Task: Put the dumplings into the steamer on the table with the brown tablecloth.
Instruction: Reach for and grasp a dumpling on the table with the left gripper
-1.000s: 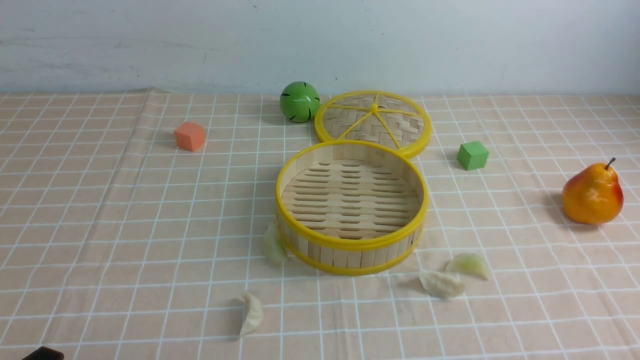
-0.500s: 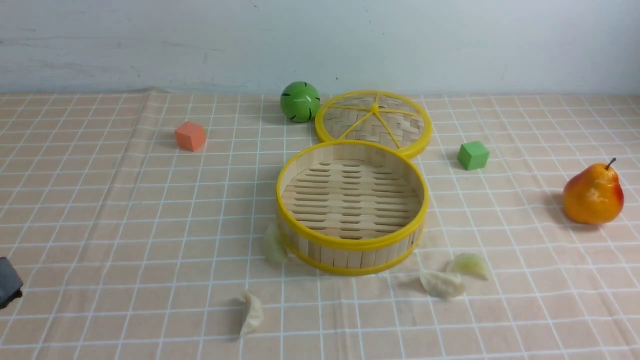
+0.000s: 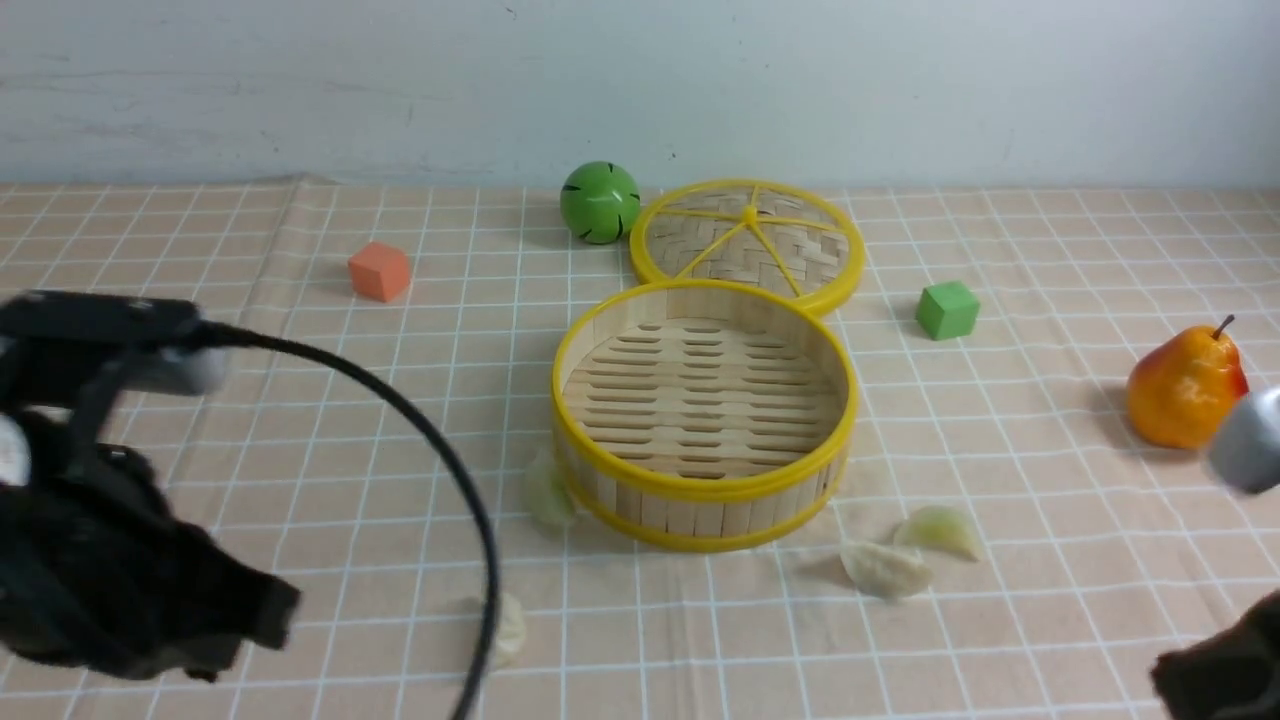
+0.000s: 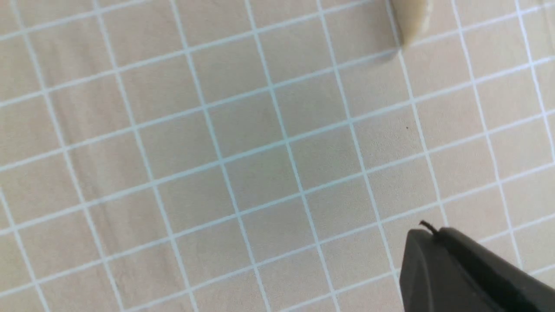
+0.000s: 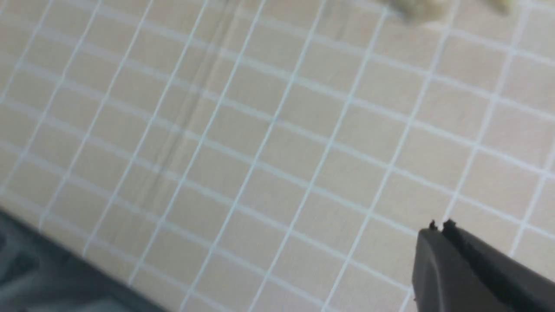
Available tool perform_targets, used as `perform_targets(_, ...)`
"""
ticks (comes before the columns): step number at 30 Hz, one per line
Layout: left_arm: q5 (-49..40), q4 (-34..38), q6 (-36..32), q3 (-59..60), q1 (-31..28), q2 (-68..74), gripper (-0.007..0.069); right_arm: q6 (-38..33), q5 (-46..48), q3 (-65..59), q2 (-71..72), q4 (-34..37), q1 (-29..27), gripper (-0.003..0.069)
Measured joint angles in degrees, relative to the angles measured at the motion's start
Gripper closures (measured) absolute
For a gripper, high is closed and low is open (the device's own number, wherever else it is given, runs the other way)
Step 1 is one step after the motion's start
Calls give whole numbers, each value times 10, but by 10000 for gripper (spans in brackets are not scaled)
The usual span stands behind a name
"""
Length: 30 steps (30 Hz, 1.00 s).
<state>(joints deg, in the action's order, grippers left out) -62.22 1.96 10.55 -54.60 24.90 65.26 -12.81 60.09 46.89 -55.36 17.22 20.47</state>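
The steamer [image 3: 700,492], a round bamboo basket with yellow rims, stands empty mid-table on the brown tablecloth [image 3: 300,420]. One greenish dumpling [image 3: 548,490] leans on its left front wall. A white dumpling [image 3: 510,625] lies nearer, partly behind the left arm's cable. To the right front lie a white dumpling [image 3: 885,568] and a greenish dumpling [image 3: 938,530]. My left gripper [image 4: 427,232] is shut and empty above bare cloth, with a dumpling [image 4: 414,17] some way from it. My right gripper [image 5: 439,227] is shut and empty too, and blurred dumplings [image 5: 418,8] show far from it.
The woven lid [image 3: 748,245] lies flat behind the steamer, next to a green ball [image 3: 599,202]. An orange cube [image 3: 380,271] sits back left, a green cube [image 3: 946,310] back right, a pear [image 3: 1185,385] far right. My left arm [image 3: 100,560] and its cable fill the front left.
My left arm has swung up from the lower left corner into the front view, blurred, its cable now crossing the near white dumpling. My right arm has entered at the lower right.
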Motion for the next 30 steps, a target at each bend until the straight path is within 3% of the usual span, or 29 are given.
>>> perform_targets(4, 13, -37, 44, -32, 61, 91, 544, 26, 22, 3, -38, -44, 92, 672)
perform_targets(6, 38, -39, 52, -50, 80, 139, 439, 51, 22, 5, -40, -62, 125, 671)
perform_targets(9, 69, -33, 55, -73, 91, 197, 282, 72, 20, 7, -32, -78, 142, 669)
perform_targets(12, 87, -26, 63, -87, 93, 238, 180, 77, 20, 9, -20, -89, 145, 669)
perform_targets(13, 102, -26, 72, -97, 93, 273, 106, 79, 21, 9, -7, -95, 145, 669)
perform_targets(16, 134, -33, 89, -106, 93, 329, 45, 86, 24, 9, 15, -95, 145, 665)
perform_targets(19, 161, -48, 107, -113, 93, 372, 55, 94, 29, 9, 32, -99, 145, 663)
perform_targets(22, 169, -60, 124, -123, 93, 405, 120, 96, 40, 9, 45, -105, 145, 662)
perform_targets(25, 171, -65, 133, -133, 93, 422, 256, 98, 51, 9, 52, -109, 145, 661)
perform_targets(27, 170, -65, 134, -140, 93, 423, 419, 100, 56, 9, 52, -113, 145, 659)
perform_targets(29, 163, -68, 134, -151, 93, 423, 487, 100, 56, 9, 52, -114, 145, 659)
perform_targets(30, 156, -69, 133, -157, 93, 423, 482, 100, 56, 9, 52, -114, 145, 659)
